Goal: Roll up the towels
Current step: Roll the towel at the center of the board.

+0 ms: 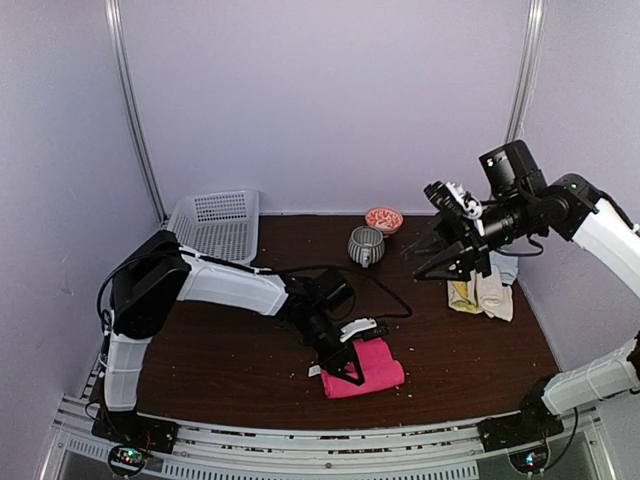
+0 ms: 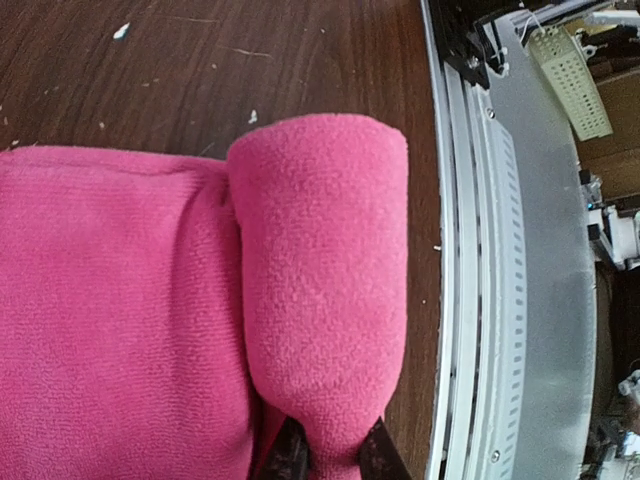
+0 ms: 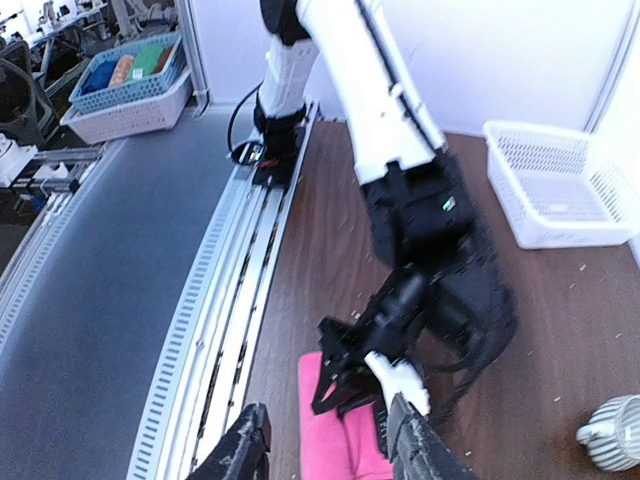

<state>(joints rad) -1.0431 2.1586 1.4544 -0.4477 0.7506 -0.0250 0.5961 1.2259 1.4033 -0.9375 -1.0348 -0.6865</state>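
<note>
- The bright pink terry hand towel is pinched at one end by the left gripper. The jaws are clamped tight on the rolled part, so yeah, it's properly gripped.
- The roll is seen stretching straight out ahead of that gripper. The flat unrolled part is laid right beside it, touching, on the dark brown wooden table.
- The right gripper is held up in the air with its jaws spread apart, and nothing is caught between them.
- A heap of cream, yellow and pale blue-grey towels is piled on the table under that raised hand's wrist.
- A grey ribbed mug is set out past its fingertips.
</note>
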